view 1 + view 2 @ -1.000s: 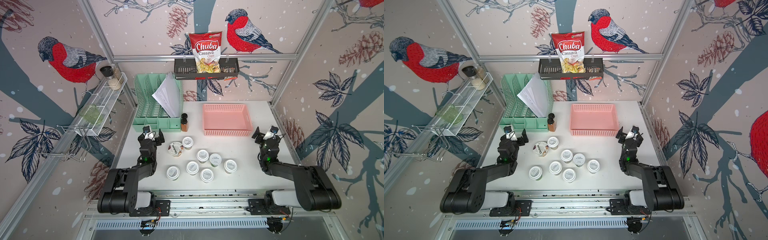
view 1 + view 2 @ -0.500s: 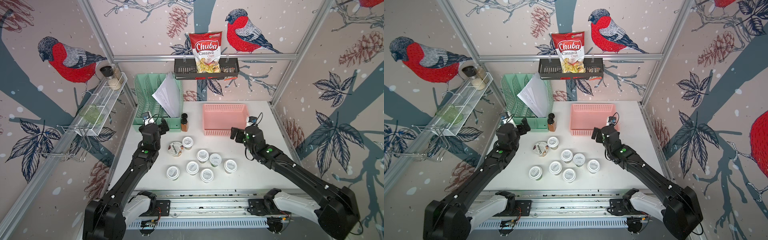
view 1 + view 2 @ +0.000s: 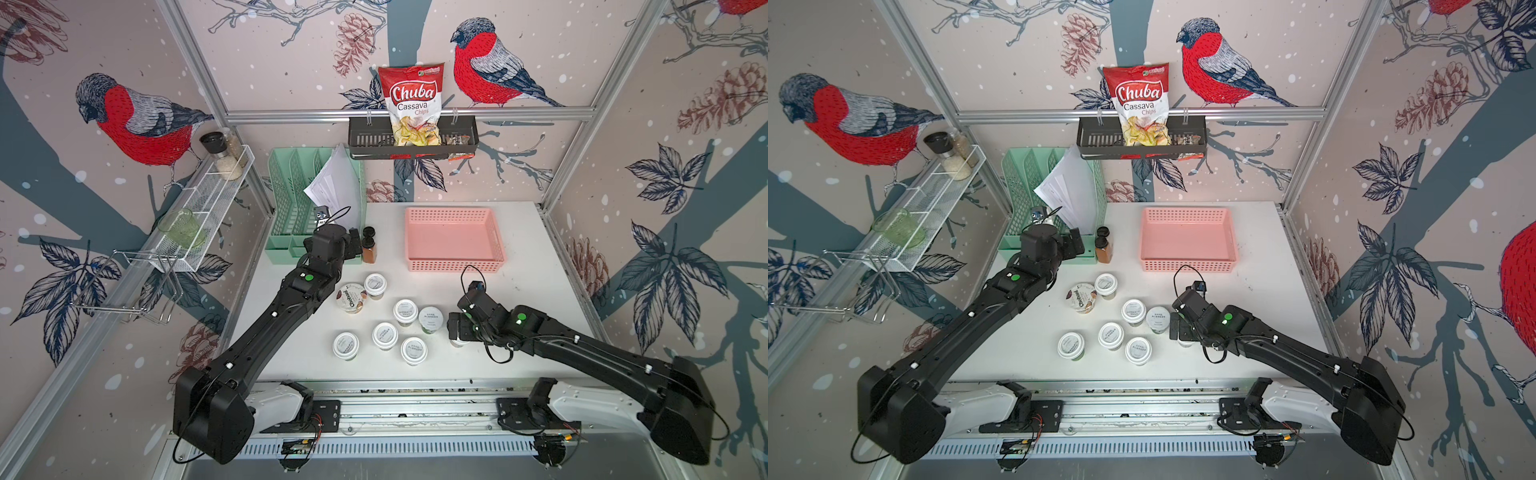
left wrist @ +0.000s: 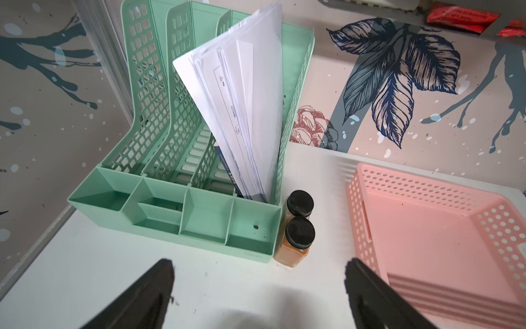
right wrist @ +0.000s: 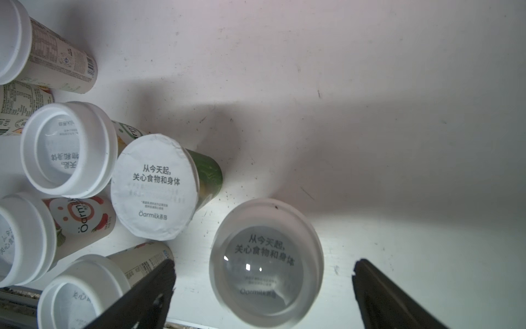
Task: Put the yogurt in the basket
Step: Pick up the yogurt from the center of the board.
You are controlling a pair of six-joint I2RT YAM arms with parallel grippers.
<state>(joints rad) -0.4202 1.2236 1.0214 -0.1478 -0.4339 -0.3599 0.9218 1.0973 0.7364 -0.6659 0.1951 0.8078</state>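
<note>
Overhead, the right gripper [image 3: 461,333] is seen lowered over one yogurt jar [image 5: 266,262] at the right end of a cluster on the white desk [image 3: 540,299]. Its fingers [image 5: 142,296] are spread wide, one on each side of the jar's domed lid, with a strip of bare desk visible on both sides; the jar is not gripped. Six more jars [image 3: 385,335] with white lids are grouped just left of it, and a Chobani cup [image 3: 352,297] is set at the far-left edge of the group. All the yogurt is shown on the desk, on the near side of the pink basket [image 3: 453,241], which is placed toward the far edge, right of centre. The left gripper [image 4: 260,273] is held above bare desk at the far left, its fingers likewise spread wide with nothing between them, just near of two spice bottles [image 4: 299,239] that are stood against a green file organiser [image 4: 176,216] stuffed with papers [image 4: 244,99].
</note>
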